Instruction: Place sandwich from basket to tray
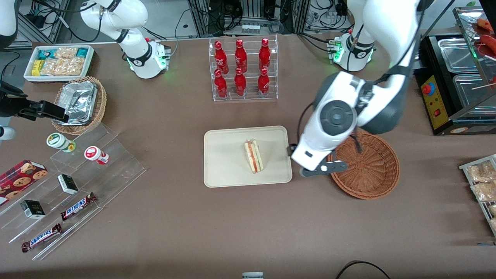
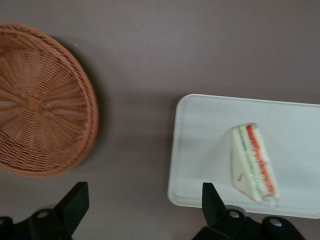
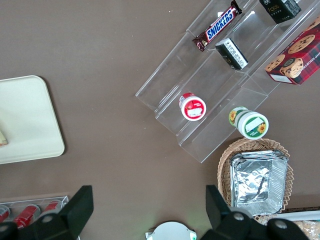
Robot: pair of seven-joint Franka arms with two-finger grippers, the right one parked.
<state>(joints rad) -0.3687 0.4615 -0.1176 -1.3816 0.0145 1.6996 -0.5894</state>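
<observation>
Hovering above the desk (image 1: 155,240) between basket (image 1: 372,170) and tray (image 1: 224,162), your gripper (image 2: 142,202) has its fingers (image 2: 75,200) spread wide and empty, while the sandwich (image 1: 253,156) lies on the tray.

Sandwich (image 1: 254,156): laid on the tray (image 1: 224,170).
Basket (image 1: 372,170): set beside the tray, toward the working arm's end.
Pincer (image 2: 142,205): held above the desk (image 1: 232,224), between basket and tray, fingers spread.

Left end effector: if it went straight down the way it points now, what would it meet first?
Probably bare table: the open end effector hangs over the strip between the basket and the tray, sandwich aside. Depth is uncertain.
</observation>
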